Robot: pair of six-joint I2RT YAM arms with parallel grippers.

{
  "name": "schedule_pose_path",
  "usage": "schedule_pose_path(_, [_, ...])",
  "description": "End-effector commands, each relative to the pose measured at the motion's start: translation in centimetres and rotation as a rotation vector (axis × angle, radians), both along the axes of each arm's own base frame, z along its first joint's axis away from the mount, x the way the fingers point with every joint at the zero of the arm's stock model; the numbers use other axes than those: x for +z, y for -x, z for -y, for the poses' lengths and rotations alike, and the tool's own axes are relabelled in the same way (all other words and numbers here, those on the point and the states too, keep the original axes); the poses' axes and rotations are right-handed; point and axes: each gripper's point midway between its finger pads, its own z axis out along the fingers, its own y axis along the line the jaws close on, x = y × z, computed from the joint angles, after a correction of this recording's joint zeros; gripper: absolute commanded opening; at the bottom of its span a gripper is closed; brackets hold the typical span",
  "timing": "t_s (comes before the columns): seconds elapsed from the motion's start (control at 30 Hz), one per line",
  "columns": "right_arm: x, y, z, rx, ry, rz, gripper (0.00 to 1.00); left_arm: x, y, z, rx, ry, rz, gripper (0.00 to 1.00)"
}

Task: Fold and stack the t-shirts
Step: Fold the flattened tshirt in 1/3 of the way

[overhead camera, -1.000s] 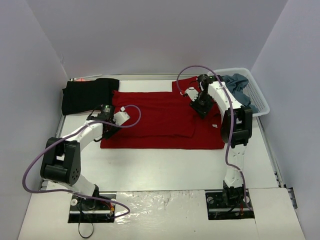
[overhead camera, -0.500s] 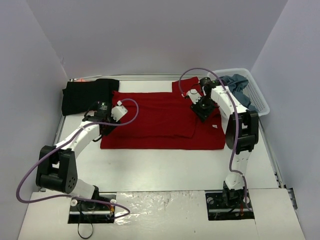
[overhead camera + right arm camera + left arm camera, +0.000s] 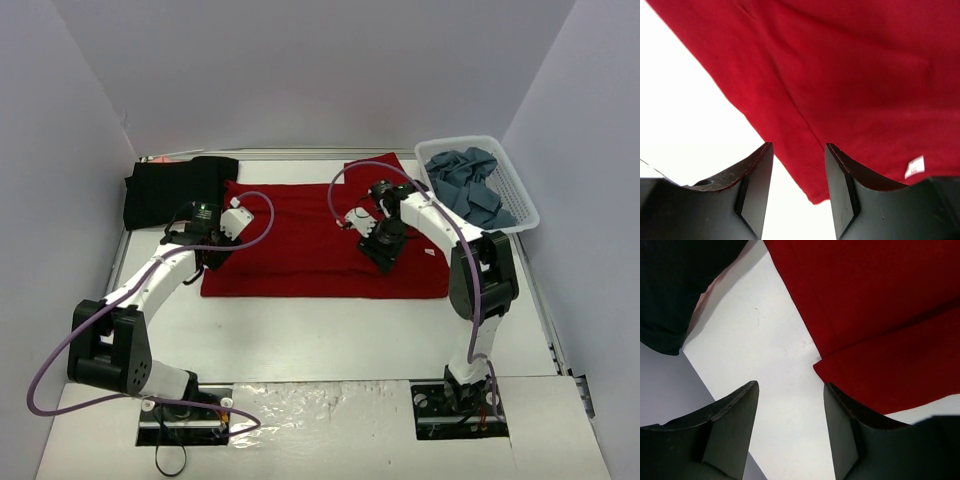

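Note:
A dark red t-shirt (image 3: 300, 240) lies spread flat across the middle of the table. A black t-shirt (image 3: 175, 190) lies at the far left, and slate blue-grey t-shirts (image 3: 468, 180) are heaped in the basket. My left gripper (image 3: 208, 258) hovers open at the red t-shirt's left edge. In the left wrist view my left gripper (image 3: 790, 385) has bare table between its fingers, with the red t-shirt (image 3: 880, 315) just to its right. My right gripper (image 3: 380, 255) stands open over the shirt's right half. In the right wrist view my right gripper (image 3: 798, 145) has a corner of red cloth (image 3: 815, 185) below its jaws.
A white lattice basket (image 3: 523, 200) stands at the far right corner. The white table (image 3: 330, 330) runs between the red shirt and the arm bases. Grey walls close in the left, back and right sides. Purple cables loop off both wrists.
My right gripper has swung left and nearer, from the shirt's far right part to its right middle, and opened wider. My left gripper has shifted slightly farther along the shirt's left edge.

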Motion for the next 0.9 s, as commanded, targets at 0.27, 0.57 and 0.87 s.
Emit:
schedule_pose_path(0.27, [-1.3,0.8,-2.1,0.048,-0.001,-0.051,0.43,0.2,0.3,0.0,0.026,0.028,-0.01,0.53])
schedule_pose_path(0.57, [-3.1,0.8,-2.5,0.047,0.0,-0.089,0.45,-0.7,0.4,0.2,0.015,0.034,-0.031,0.53])
schedule_pose_path(0.87, [-3.4,0.5,-2.4,0.03,0.017,-0.076,0.31,-1.4,0.5,0.2,0.012,0.031,-0.051,0.53])
